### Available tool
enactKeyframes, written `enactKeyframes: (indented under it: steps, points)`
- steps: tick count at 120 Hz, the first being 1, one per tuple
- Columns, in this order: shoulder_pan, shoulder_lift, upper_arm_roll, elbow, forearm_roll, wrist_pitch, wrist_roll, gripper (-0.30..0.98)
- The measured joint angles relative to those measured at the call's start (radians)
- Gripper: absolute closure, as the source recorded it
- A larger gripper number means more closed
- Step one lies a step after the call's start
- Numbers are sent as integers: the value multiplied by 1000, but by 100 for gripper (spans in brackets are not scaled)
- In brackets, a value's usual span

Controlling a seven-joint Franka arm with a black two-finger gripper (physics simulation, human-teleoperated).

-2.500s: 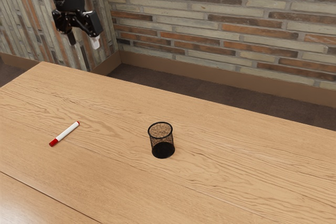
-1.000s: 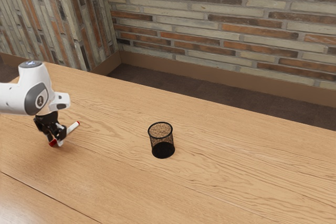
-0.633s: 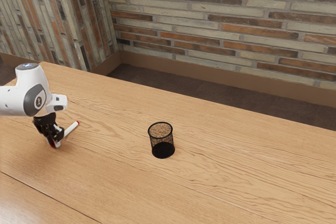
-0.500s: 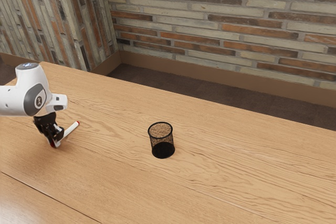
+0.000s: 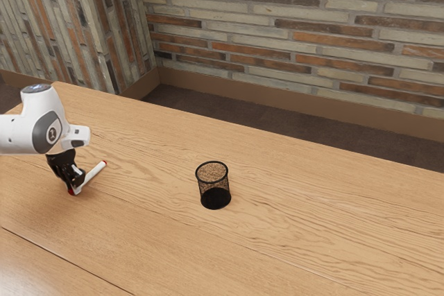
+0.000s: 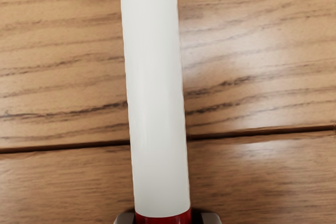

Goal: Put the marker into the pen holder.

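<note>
Exterior view: marker aslant from the claw, red end pinched between both fingers.

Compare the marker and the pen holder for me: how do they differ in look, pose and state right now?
The marker is slim and white with red ends; the pen holder is a wider black mesh cup.
The marker is on its side, while the pen holder stands upright.
The marker is gripped near one end by the tool; the pen holder stands free on the table.
Both are roughly cylindrical.
</note>
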Motion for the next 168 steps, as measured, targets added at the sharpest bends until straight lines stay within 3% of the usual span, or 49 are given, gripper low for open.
enactKeyframes:
  steps: [37, 62, 92, 119, 137, 143, 157, 168]
  points:
    - [-65, -58, 2, 7, 10, -4, 8, 69]
    - [-269, -253, 3, 8, 47, -68, 6, 70]
    - [-475, -341, 0, 85, 54, -218, -5, 70]
    - [-647, -337, -5, 109, 45, -287, -28, 70]
    - [-723, -245, -6, 193, 42, -306, -42, 69]
    - [-693, -202, -13, 230, 40, -311, -45, 64]
    - [-651, -161, -18, 270, 23, -341, -50, 39]
    - [-609, -223, -14, 395, -29, -452, -82, 25]
